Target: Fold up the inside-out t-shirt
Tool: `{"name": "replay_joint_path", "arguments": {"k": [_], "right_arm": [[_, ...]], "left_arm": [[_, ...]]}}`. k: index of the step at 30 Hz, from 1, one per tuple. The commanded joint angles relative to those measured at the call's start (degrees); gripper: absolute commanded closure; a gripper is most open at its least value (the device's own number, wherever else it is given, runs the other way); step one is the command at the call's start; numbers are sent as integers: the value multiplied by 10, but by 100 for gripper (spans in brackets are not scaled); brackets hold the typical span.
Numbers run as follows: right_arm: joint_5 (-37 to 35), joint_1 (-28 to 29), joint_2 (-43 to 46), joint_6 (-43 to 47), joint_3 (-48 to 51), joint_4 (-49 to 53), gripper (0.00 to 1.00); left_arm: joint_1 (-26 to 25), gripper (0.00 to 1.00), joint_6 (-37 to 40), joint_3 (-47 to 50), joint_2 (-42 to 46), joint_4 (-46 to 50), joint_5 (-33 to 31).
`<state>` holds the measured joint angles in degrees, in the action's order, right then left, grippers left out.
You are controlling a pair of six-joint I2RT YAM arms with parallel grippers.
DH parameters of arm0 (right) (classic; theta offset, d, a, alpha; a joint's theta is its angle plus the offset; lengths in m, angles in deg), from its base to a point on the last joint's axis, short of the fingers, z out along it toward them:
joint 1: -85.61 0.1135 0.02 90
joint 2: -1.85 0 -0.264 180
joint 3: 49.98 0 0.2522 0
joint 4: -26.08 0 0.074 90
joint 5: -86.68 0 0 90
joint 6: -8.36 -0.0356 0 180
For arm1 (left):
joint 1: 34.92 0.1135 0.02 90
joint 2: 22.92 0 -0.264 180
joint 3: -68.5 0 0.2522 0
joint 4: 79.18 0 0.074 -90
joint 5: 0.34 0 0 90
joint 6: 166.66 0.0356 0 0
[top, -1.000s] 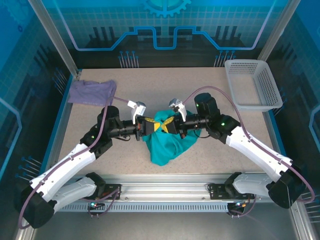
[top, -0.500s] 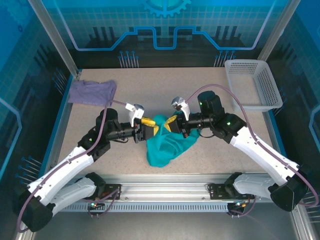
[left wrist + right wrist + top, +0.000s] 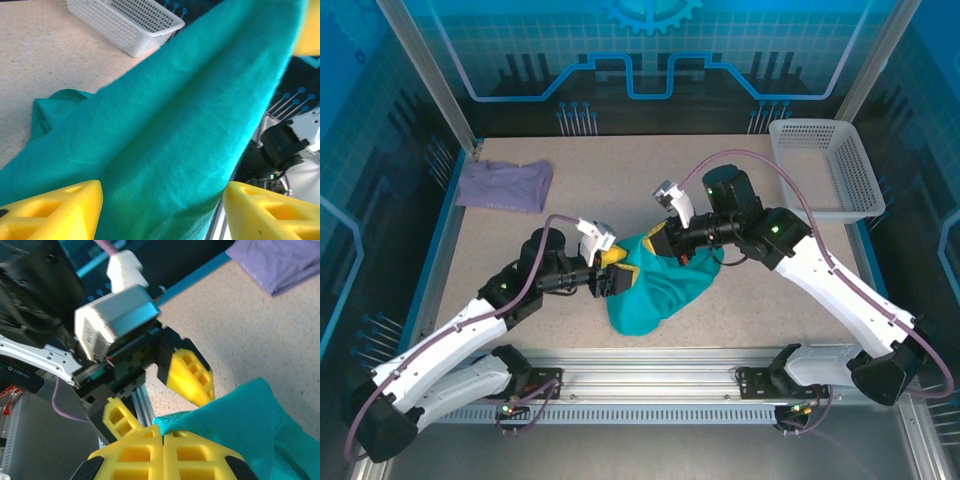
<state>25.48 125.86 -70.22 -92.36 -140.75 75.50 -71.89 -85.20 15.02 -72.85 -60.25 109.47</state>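
On the speckled table [image 3: 750, 310], the teal inside-out t-shirt [image 3: 655, 290] sits bunched between and below the two grippers. The right gripper [image 3: 162, 434] is clenched on a fold of the shirt at its fingertips. The left gripper [image 3: 160, 200] is unclenched, its yellow fingers [image 3: 55, 210] spread, with cloth stretched across the gap.

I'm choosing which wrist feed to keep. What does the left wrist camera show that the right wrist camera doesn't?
Left wrist: the white basket beyond the cloth. Right wrist: the purple shirt, and a close look at the right pincer shut on an edge of the green t-shirt. Both: that green t-shirt, the left pincer open, and the speckled table.
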Motion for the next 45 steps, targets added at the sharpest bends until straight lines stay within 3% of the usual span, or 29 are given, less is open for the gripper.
{"name": "replay_joint_path", "arguments": {"k": [1,9,15,16,21,26,35,41,45], "right_arm": [[-3,6,-11,0,-32,49,100],[11,6,-21,3,-35,43,100],[-16,-7,-19,0,-9,49,100],[-28,-10,-17,-3,-3,51,100],[-76,-30,-16,-5,19,83,100],[-159,-43,-12,-21,54,153,100],[-82,-26,76,-52,98,133,100],[-64,-27,82,-98,219,78,100],[-101,-39,48,-122,253,42,90]], "left_arm": [[-17,33,42,-24,25,14,-63],[-53,43,81,-49,-21,13,-65],[-57,79,84,-41,-45,17,-59],[-58,80,82,-35,-48,13,-50],[-93,70,88,-20,-86,12,-17],[-107,62,85,-23,-119,45,-27],[-107,49,86,-21,-117,54,-47],[-107,40,83,-10,-74,62,-94],[-106,36,69,0,-46,49,-141]]}}
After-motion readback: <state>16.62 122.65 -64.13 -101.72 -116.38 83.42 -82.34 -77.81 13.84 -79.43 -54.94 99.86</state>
